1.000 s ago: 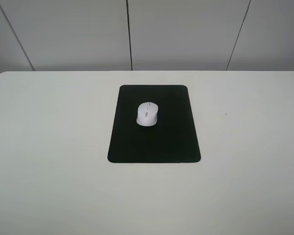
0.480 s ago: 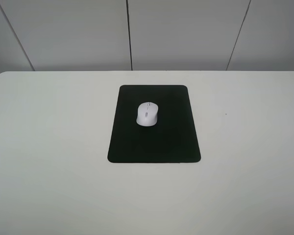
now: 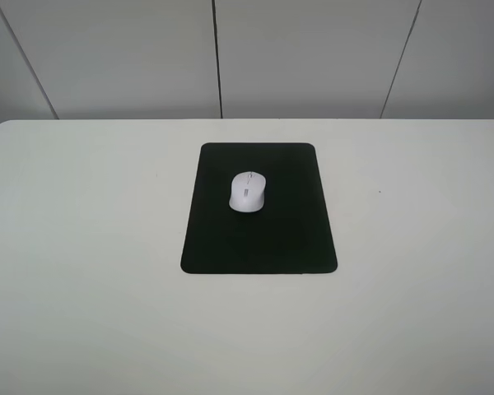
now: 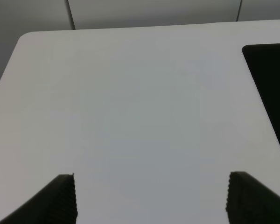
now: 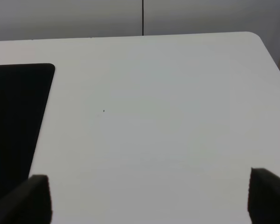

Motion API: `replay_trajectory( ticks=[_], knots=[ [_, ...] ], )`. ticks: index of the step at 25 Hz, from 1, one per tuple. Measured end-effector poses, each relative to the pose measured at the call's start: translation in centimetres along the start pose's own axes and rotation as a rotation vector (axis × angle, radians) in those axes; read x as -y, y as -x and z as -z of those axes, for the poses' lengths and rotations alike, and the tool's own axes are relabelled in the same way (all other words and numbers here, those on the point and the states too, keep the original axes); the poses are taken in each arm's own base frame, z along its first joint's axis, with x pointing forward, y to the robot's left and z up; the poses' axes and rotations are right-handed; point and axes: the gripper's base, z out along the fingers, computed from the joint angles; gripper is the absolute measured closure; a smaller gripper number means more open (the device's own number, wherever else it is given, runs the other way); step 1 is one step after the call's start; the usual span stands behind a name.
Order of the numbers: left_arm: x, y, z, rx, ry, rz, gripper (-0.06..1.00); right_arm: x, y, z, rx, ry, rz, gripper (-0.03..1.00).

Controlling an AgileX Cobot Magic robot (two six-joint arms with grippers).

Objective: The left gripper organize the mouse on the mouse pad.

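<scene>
The white mouse (image 3: pixel 247 192) lies on the far half of the black mouse pad (image 3: pixel 259 239), in the middle of the white table in the exterior high view. Neither arm shows in that view. In the left wrist view my left gripper (image 4: pixel 151 198) is open above bare table, its two dark fingertips (image 4: pixel 60 200) wide apart, with a strip of the pad (image 4: pixel 270 79) at the frame's edge. My right gripper (image 5: pixel 149 200) is open too, over bare table beside the pad (image 5: pixel 14 121). No mouse appears in either wrist view.
The white table (image 3: pixel 82 247) has rounded far corners and ends at a grey panelled wall (image 3: pixel 313 58). A tiny dark speck (image 3: pixel 379 192) marks the table right of the pad.
</scene>
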Motion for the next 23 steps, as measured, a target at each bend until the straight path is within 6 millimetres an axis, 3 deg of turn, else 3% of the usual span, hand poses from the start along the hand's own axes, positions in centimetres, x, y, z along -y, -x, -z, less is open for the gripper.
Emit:
replay_trajectory(
  ticks=[23],
  knots=[
    [-0.04,0.00,0.00,0.000,0.004,-0.003,0.26,0.00,0.00,0.00,0.000,0.000,0.000,0.14]
  ],
)
